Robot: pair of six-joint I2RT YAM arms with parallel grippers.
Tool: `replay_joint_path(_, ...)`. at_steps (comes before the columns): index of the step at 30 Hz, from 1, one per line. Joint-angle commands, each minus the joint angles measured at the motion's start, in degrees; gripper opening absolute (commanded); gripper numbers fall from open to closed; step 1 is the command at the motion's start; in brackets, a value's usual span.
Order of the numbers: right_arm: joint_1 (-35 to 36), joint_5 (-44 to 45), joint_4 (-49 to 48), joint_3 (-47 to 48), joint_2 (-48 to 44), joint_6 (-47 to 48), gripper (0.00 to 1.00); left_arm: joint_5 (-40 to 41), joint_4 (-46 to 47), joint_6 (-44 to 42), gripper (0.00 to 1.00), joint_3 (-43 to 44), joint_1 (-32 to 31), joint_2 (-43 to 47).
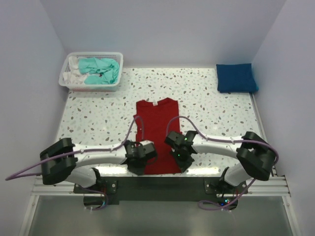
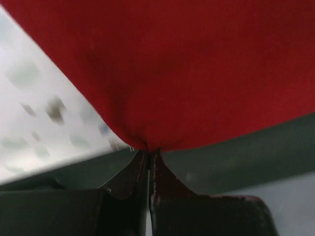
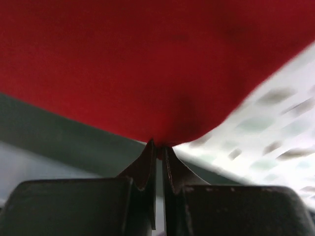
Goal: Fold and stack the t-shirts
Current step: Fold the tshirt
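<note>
Two sets of jaws: both are clenched on the near hem of the red t-shirt [image 1: 157,129]. The left jaws pinch its left corner and the right jaws its right corner, and each wrist view shows red cloth [image 2: 187,69] [image 3: 138,64] nipped at the tips.
Red t-shirt: it lies flat, stretching away from the jaws with the collar at the far end. It shows as a narrow strip, so we judge the sides are already folded in.
Step in hand: we take this for the hem-to-collar fold.
Next move: we must lift both corners level, carry them forward over the cloth, then release.
Other shirts: the blue t-shirt [image 1: 236,77] sits folded far ahead and right of the right jaws. The teal t-shirt [image 1: 101,70] is crumpled in the white basket [image 1: 69,84], far ahead and left of the left jaws.
Surface: a smooth, speckled worktop [image 1: 98,118], with a dark rail just beneath the jaws.
Room: we see plain pale walls on three sides.
</note>
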State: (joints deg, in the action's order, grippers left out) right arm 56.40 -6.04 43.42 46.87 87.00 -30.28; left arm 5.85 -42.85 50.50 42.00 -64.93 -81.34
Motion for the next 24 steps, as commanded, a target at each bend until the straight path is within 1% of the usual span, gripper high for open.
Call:
replay_joint_path(1,5.1,-6.9,10.2,-2.7,-7.4,-5.9,0.0,-7.5,-11.0,16.0,0.0,-4.5,-11.4,7.7)
replay_joint_path(3,6.1,-7.9,11.9,-2.8,-11.9,-7.0,0.0,-7.5,-12.9,21.5,0.0,-4.0,-15.1,10.7)
replay_joint_path(4,6.1,-7.7,13.1,-2.5,-13.2,-7.1,0.0,-6.7,-14.1,22.4,0.0,-2.0,-16.5,11.0)
replay_joint_path(5,6.2,-5.6,16.3,-0.1,-14.6,-6.9,0.0,-6.0,-15.6,22.4,0.0,-0.6,-16.5,11.3)
replay_joint_path(6,6.1,-3.9,18.2,1.6,-14.7,-6.5,0.0,-3.9,-19.0,22.4,0.0,1.1,-16.5,11.5)
replay_joint_path(7,6.0,-1.9,21.6,5.7,-14.7,-5.4,0.0,0.7,-20.8,22.2,0.0,5.1,-15.9,11.6)
replay_joint_path(8,5.7,2.5,23.4,8.1,-14.1,-4.7,0.0,2.7,-22.2,20.7,0.0,7.1,-14.7,11.6)
replay_joint_path(9,5.2,3.9,24.9,10.6,-13.1,-4.3,0.0,5.0,-24.0,19.2,0.0,9.0,-13.0,11.6)
replay_joint_path(10,4.9,4.7,26.2,14.8,-12.6,-3.1,0.0,5.7,-24.6,17.5,0.0,12.0,-8.7,12.1)
replay_joint_path(12,3.0,4.5,26.3,18.3,-11.2,-2.2,0.0,8.1,-25.1,13.2,0.0,14.6,-4.8,12.9)
replay_joint_path(13,2.3,4.4,25.9,21.3,-10.5,-1.2,0.0,8.7,-25.1,11.7,0.0,16.7,-1.6,13.1)
replay_joint_path(14,0.7,4.3,26.0,22.7,-9.9,-0.5,0.0,9.1,-25.2,8.9,0.0,17.5,0.3,13.1)
replay_joint_path(16,-2.1,3.5,26.4,26.8,-7.5,1.6,0.0,9.4,-24.7,6.5,0.0,19.3,4.7,12.9)
replay_joint_path(18,-3.6,2.2,26.1,29.3,-5.2,3.6,0.0,9.0,-22.3,3.2,0.0,19.6,8.3,13.0)
replay_joint_path(20,-5.9,0.7,26.0,33.4,-3.2,5.1,0.0,7.9,-19.8,0.1,0.0,19.5,11.0,13.7)
replay_joint_path(21,-6.5,0.2,26.1,35.0,-2.2,5.7,0.0,7.0,-17.7,-0.9,0.0,19.6,12.5,13.7)
replay_joint_path(22,-7.4,-0.5,26.8,38.3,0.2,6.9,0.0,6.5,-16.6,-1.9,0.0,19.9,15.4,13.4)
replay_joint_path(24,-8.1,-0.5,27.9,41.9,2.6,8.7,0.0,4.5,-13.8,-4.6,0.0,21.2,18.2,12.9)
